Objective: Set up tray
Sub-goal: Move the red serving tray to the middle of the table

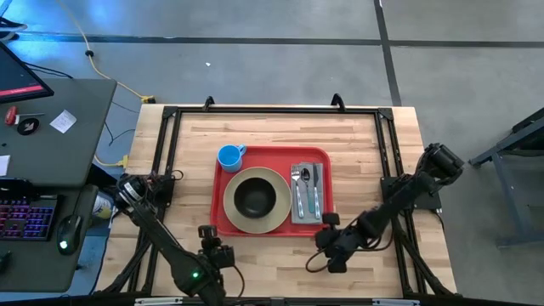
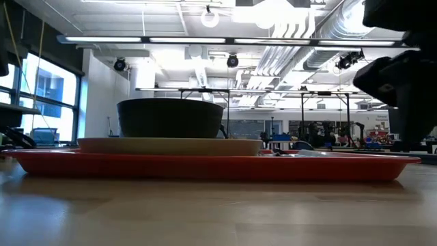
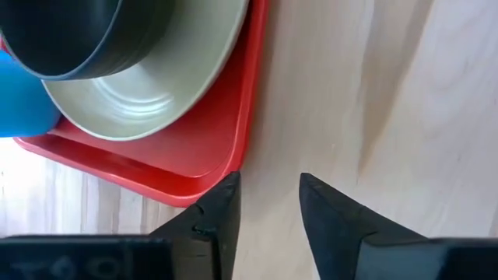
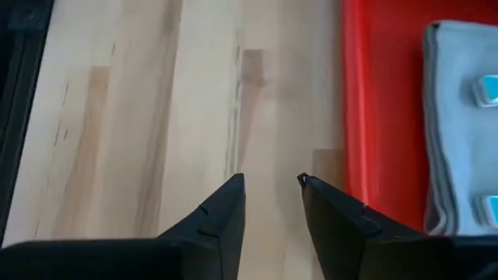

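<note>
1. Red plastic, the tray (image 1: 270, 191) lies in the middle of the wooden table (image 1: 280, 263), its long axis running side to side between the two arms. It already carries a cream plate (image 1: 280, 217) with a dark bowl (image 1: 255, 198) on it, a blue cup (image 1: 229, 156) and a grey napkin (image 1: 307, 204) with cutlery (image 1: 305, 189).
2. Left gripper (image 1: 216, 253): it hangs over bare wood just off the tray's near left corner. Its fingers (image 3: 222, 214) stand a narrow gap apart with nothing between them, and the tray rim lies just beside one fingertip.
3. Right gripper (image 1: 327, 239): it sits just off the near right corner. Its fingers (image 4: 226, 210) are likewise narrowly parted and empty, with the tray edge and napkin to one side of them.
4. Judgement: both grippers are about equally near, one per corner; any next move on the tray means reaching forward from the near long edge.
</note>
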Available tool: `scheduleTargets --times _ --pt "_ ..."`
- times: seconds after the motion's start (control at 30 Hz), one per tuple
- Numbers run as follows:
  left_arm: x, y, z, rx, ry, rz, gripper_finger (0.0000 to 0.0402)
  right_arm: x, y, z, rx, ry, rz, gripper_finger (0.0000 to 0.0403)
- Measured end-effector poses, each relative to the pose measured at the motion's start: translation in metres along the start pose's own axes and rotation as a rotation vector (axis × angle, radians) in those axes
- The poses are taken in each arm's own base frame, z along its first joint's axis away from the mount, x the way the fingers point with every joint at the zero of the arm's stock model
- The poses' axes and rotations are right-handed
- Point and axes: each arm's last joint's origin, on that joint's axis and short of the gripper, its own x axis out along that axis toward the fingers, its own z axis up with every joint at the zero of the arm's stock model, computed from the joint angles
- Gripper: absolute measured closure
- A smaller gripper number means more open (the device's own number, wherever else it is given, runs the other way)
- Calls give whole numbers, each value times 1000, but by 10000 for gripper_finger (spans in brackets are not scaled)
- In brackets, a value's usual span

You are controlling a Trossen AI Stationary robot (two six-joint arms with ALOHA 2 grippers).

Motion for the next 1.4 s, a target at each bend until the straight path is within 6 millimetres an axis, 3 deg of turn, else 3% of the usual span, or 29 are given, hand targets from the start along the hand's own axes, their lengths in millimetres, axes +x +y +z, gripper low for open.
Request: scheduleTargets --times 0.33,0.7,1.1,1.4 --pt "9 -6 -1 -19 -38 -31 274 5 -7 2 12 -79 -53 285" --pt "39 -20 -7 -44 -100 -125 285 18 -19 -24 59 -76 14 285" --pt "76 1 -5 -44 -14 -34 284 19 -21 -26 46 -90 0 285" --pt "78 3 -4 -26 -5 -30 284 19 -24 -26 26 -104 -56 285"
